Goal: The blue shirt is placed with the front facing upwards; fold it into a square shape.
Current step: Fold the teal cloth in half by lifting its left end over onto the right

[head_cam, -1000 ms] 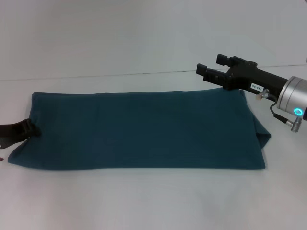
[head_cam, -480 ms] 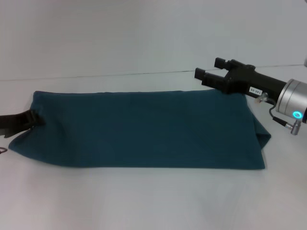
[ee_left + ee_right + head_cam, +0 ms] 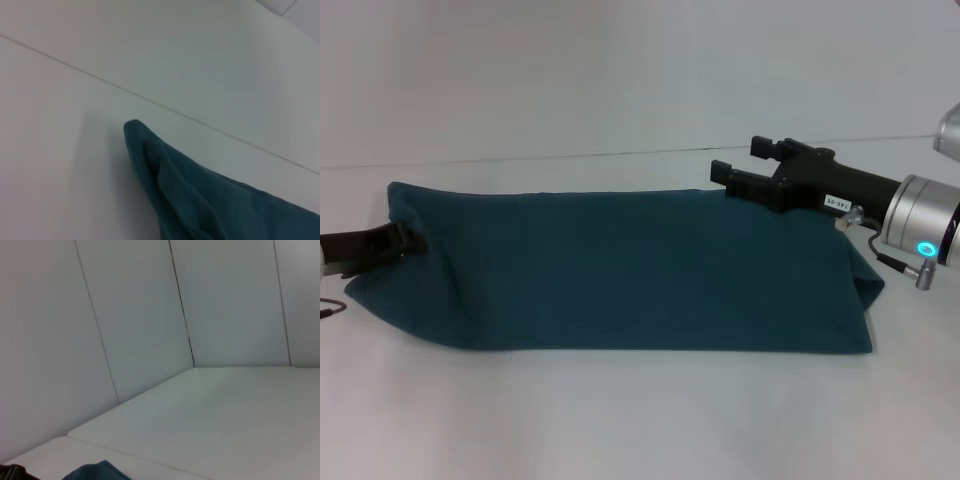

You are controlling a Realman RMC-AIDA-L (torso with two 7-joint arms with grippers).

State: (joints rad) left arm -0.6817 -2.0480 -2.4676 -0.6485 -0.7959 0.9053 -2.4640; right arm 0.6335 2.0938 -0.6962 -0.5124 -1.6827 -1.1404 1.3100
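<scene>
The blue shirt lies on the white table as a long, plain teal band, with no lettering showing. My left gripper sits at the band's left end, shut on the cloth there, and that end is raised and creased. The left wrist view shows this lifted corner of the shirt. My right gripper hovers open over the shirt's far edge near the right end, with nothing between its fingers. A small piece of the shirt shows in the right wrist view.
The white table extends well beyond the shirt on the near side. A seam line crosses the surface just behind the shirt. A white panelled wall stands beyond the table.
My left gripper has drawn the shirt's left end up and to the right, bunching it. My right gripper has slid left along the far edge, still open.
</scene>
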